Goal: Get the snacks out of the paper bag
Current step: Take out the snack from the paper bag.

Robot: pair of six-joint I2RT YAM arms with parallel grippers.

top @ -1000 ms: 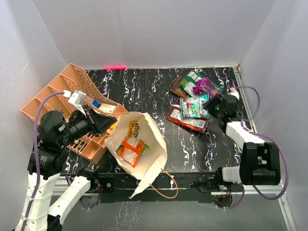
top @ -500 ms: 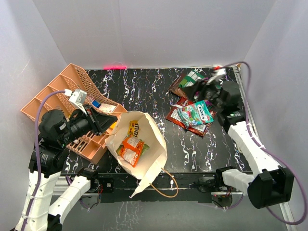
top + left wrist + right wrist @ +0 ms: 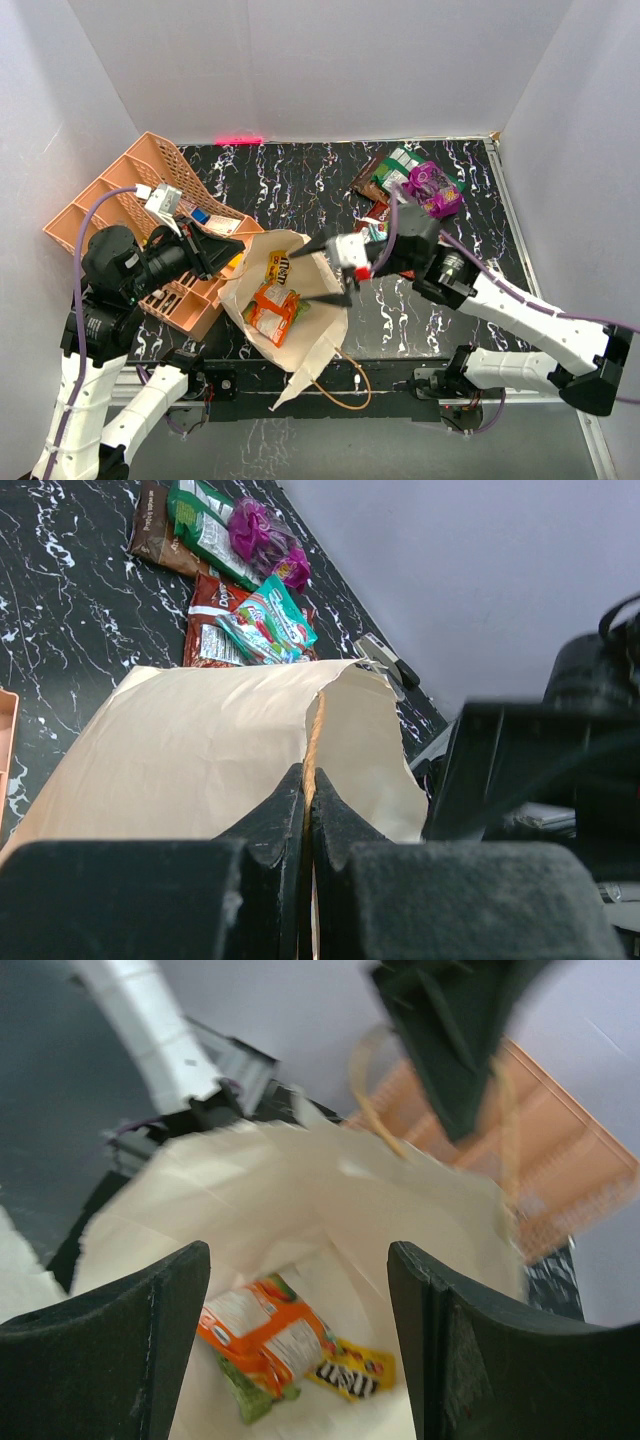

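Your right gripper (image 3: 318, 272) swings back to the paper bag (image 3: 320, 335), jaws spread, empty; left gripper (image 3: 307, 780) clamps its handle. Three packets (image 3: 272, 305) remain inside.

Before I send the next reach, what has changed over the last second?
The right gripper left the snack pile, swung left to the mouth of the paper bag and opened wider, holding nothing. Unchanged: the left gripper stays shut on its handle, and the orange packet, yellow packet and green packet lie inside.
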